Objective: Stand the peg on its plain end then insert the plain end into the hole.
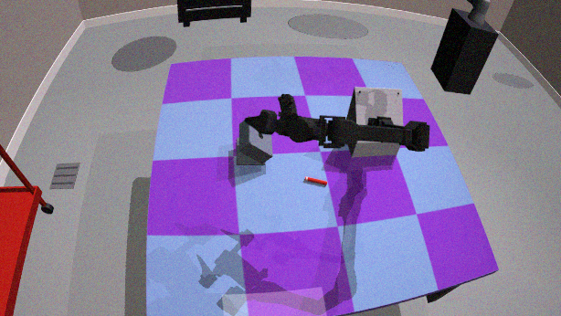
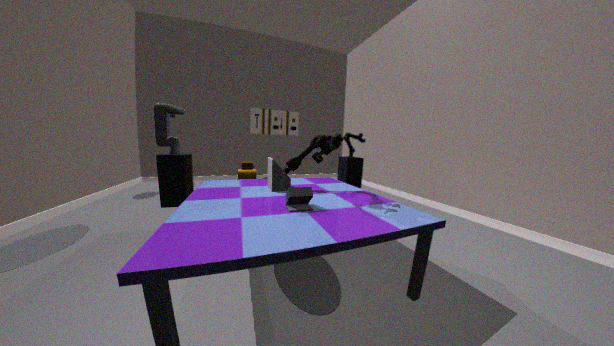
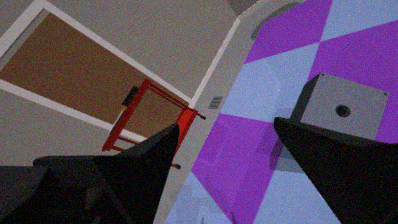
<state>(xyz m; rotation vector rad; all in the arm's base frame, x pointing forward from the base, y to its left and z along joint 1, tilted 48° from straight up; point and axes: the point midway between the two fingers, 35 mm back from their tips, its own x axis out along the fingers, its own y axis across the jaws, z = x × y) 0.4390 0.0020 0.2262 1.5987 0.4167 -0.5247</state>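
The red peg (image 1: 316, 181) lies flat on the checkered table (image 1: 192, 196) (image 2: 200, 250), with its white band at the end on the left in the top view. It does not show in the wrist view or the exterior view. The grey sloped panel (image 1: 256, 143) (image 3: 360, 100) stands to the peg's left and further back in the top view; the wrist view shows its dark round hole (image 3: 342, 111). The exterior view shows the back of the panel's block (image 2: 299, 195). My gripper (image 1: 266, 110) (image 3: 224, 124) is open and empty, raised above the table near the panel, well away from the peg.
A larger pale slanted board (image 1: 388, 102) (image 2: 278, 175) stands on the table beside the arm's base, partly under the arm in the top view. A red cart (image 1: 18, 242) (image 3: 186, 125) stands on the floor beyond the table's edge.
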